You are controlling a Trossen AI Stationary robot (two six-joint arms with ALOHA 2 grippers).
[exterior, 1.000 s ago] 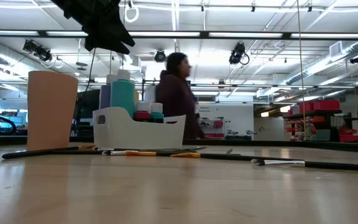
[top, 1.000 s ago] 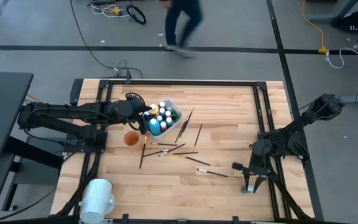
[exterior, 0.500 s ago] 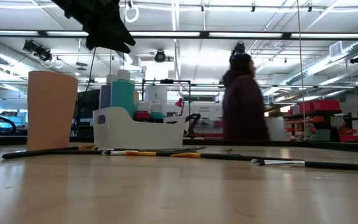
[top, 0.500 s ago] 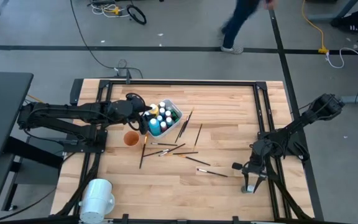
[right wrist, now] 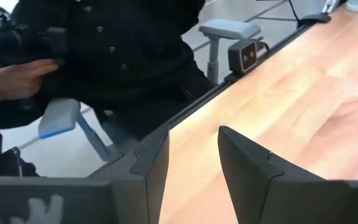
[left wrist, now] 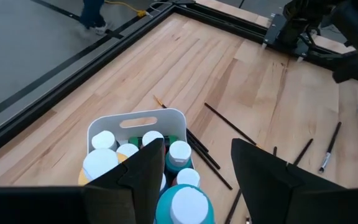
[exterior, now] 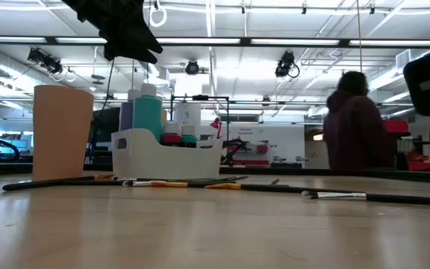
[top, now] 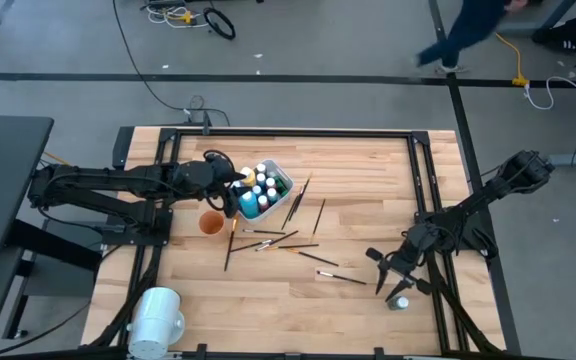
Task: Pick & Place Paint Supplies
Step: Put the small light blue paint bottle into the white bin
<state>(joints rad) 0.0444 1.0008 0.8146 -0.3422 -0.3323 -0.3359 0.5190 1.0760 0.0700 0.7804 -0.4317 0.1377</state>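
**Bottles mostly packed, brushes not so much**

Most of the paint bottles (top: 257, 186) are already stood in the white tub (top: 281, 181), which is parked near the middle of the table (top: 368, 170), a bit toward the left arm. One teal bottle (top: 400, 302) is stranded at the table's near right edge. The brushes (top: 286, 239) are scattered loose on the wood beside the tub, next to an orange cup (top: 210, 222). So roughly half looks done.

The left pincer (left wrist: 191, 168) is held right over the tub, fingers spread, nothing gripped. The right pincer (right wrist: 188, 155) is hung near the stray bottle, also spread and empty.
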